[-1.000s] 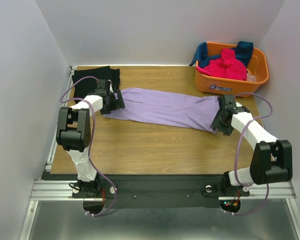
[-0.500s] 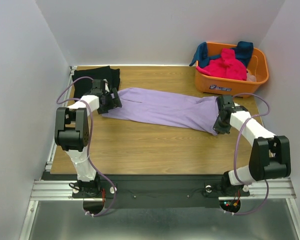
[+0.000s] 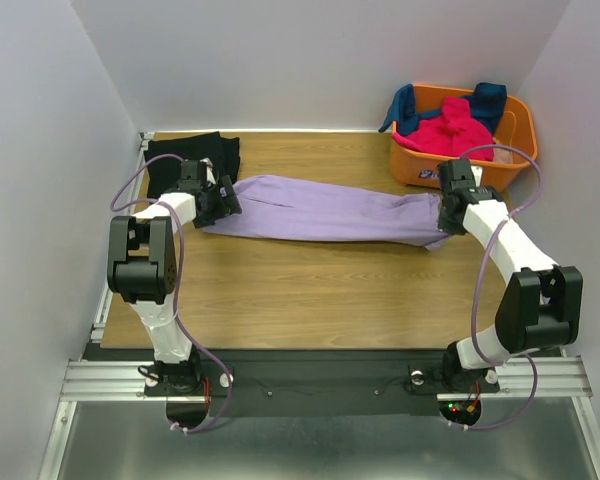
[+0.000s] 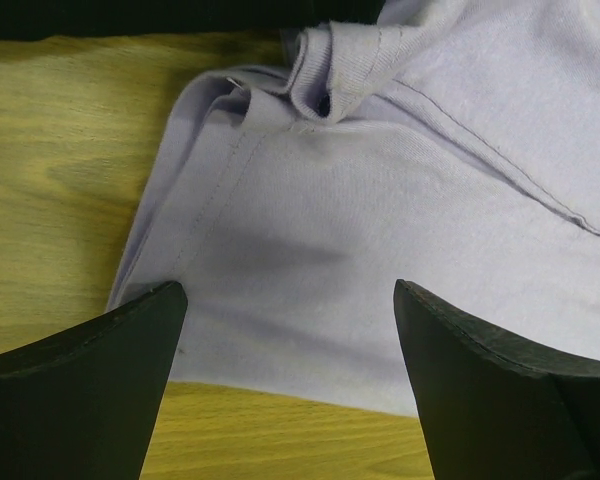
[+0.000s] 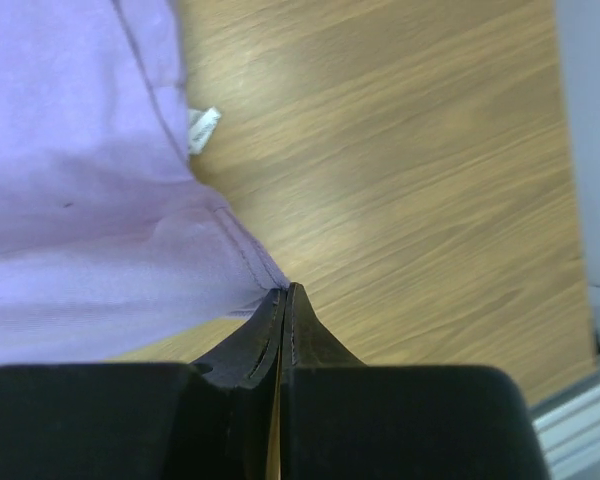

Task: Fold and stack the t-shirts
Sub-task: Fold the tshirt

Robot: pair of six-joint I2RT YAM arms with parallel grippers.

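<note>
A lavender t-shirt lies stretched in a long band across the table. My right gripper is shut on its right-end corner, and in the right wrist view the hem runs into the closed tips of that gripper. At the shirt's left end my left gripper stands open. In the left wrist view this gripper straddles the cloth without touching it. A black t-shirt lies at the back left. Hot-pink and teal shirts sit in the basket.
The orange plastic basket stands at the back right, just behind my right gripper. White walls close in on the left, back and right. Bare wooden table lies in front of the lavender shirt. A white label hangs from the shirt's hem.
My right gripper has shut on the lavender shirt's corner and drawn it back toward the basket, straightening the band. The left gripper has shifted slightly back and left, still open.
</note>
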